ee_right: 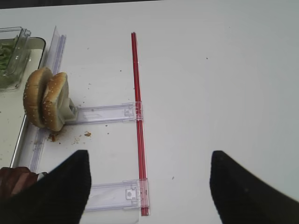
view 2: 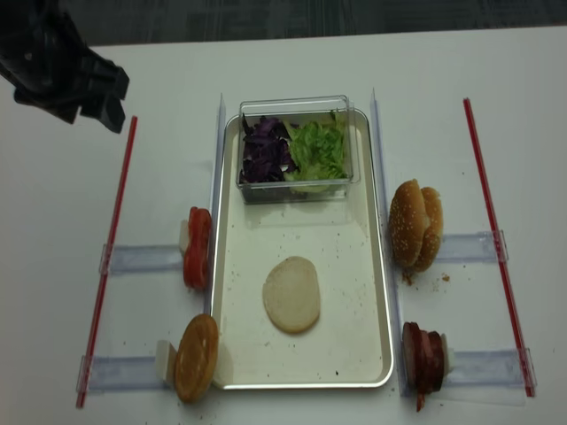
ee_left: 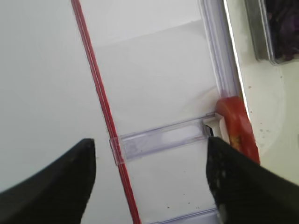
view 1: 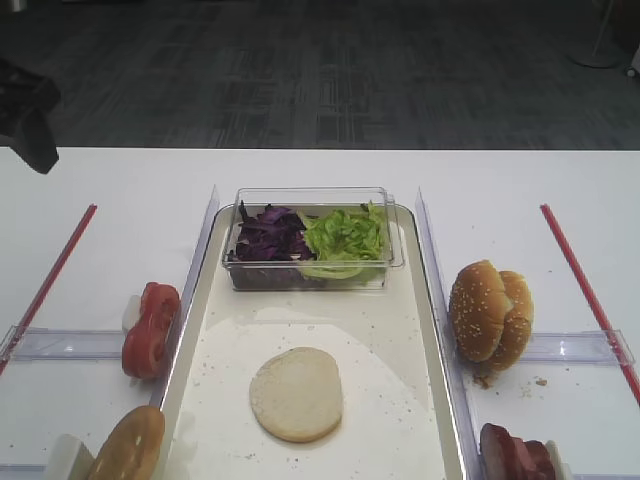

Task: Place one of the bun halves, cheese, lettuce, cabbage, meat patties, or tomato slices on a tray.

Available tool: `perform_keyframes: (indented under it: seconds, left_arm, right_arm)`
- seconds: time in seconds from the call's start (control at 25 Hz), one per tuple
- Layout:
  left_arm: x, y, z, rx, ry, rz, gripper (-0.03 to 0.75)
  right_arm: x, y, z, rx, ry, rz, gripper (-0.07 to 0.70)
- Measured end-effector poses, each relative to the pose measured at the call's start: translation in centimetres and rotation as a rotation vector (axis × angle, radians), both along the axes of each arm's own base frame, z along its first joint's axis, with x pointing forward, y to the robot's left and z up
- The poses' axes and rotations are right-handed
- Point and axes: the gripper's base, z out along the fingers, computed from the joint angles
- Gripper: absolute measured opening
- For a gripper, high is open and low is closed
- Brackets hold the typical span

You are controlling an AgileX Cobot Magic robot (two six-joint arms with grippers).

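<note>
A flat cream bun half (view 1: pixel 296 393) lies on the pale tray (view 1: pixel 385 330), apart from both grippers. Purple cabbage (view 1: pixel 268 235) and green lettuce (view 1: pixel 345 235) fill a clear box at the tray's far end. Tomato slices (view 1: pixel 150 328) stand left of the tray, meat patties (view 1: pixel 515 455) at its near right. No cheese is in view. My left gripper (ee_left: pixel 149 182) is open and empty, high over the left table, with the tomato slices (ee_left: pixel 236 126) beside its right finger. My right gripper (ee_right: pixel 149 186) is open and empty over the right table.
Sesame buns (view 1: pixel 490 312) stand on a clear holder right of the tray. A brown-crusted bun half (view 1: pixel 128 445) stands at the near left. Red strips (view 1: pixel 50 280) (view 1: pixel 590 290) and clear rails (view 2: pixel 142 258) line both sides of the table.
</note>
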Motion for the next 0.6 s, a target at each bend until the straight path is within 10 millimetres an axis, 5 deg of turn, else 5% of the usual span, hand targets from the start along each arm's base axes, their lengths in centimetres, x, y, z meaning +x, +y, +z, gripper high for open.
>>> perform_keyframes:
  seconds: [0.28, 0.6]
  left_arm:
    - [-4.4, -0.1, 4.5, -0.028, -0.141, -0.003, 0.462]
    - [-11.0, 0.0, 5.4, -0.022, -0.205, -0.021, 0.462]
  right_arm:
    - [0.0, 0.0, 0.0, 0.000, 0.000, 0.000, 0.552]
    - [0.0, 0.0, 0.0, 0.000, 0.000, 0.000, 0.552]
